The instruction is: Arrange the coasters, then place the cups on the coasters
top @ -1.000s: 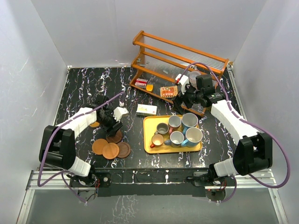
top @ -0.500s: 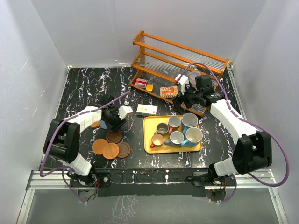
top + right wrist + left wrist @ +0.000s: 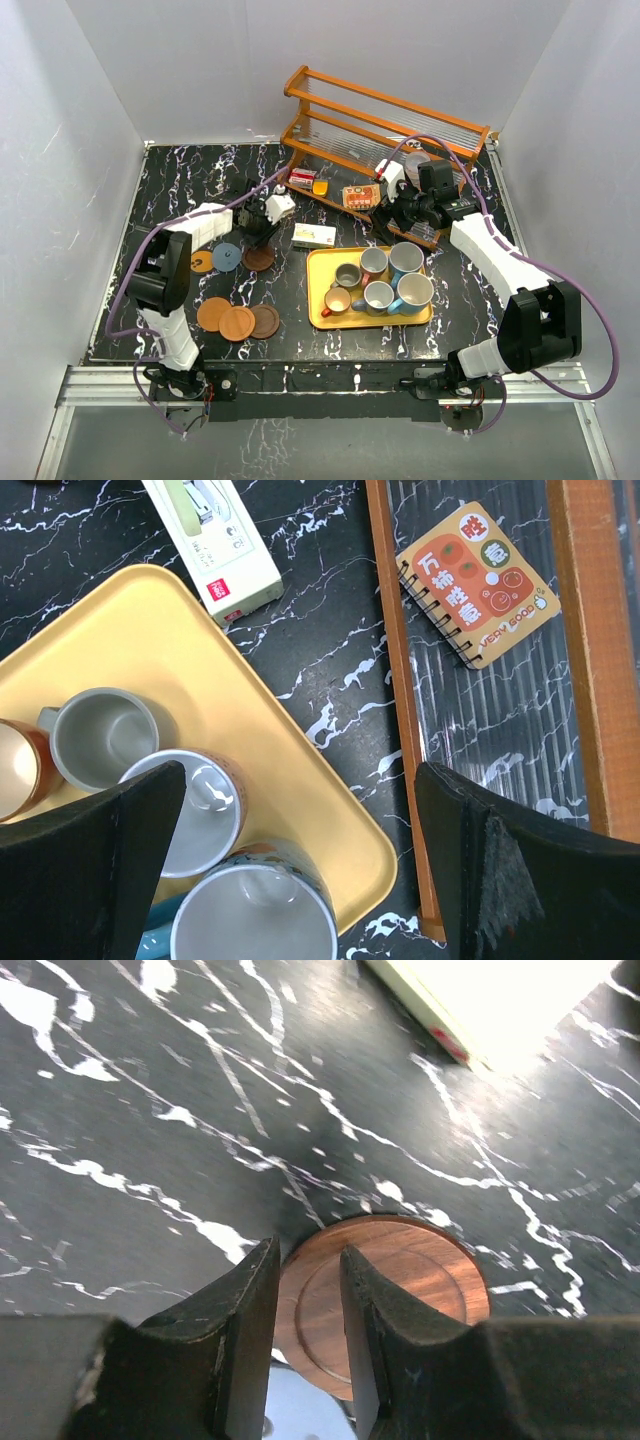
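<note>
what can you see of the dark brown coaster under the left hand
The dark brown coaster is a thin round disc, wood-like, with a low rim around a flat face. It seems to lie flat on the black marbled table, right of the blue-grey coaster. The left hand has its fingers close together over its far edge; whether they pinch it is unclear.

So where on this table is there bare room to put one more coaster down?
The widest bare marble is the back-left corner of the table, behind the left arm. A narrower lane runs between the three front coasters and the yellow tray. Crowded: the tray is full of cups, and the rack and box stand close behind it.
</note>
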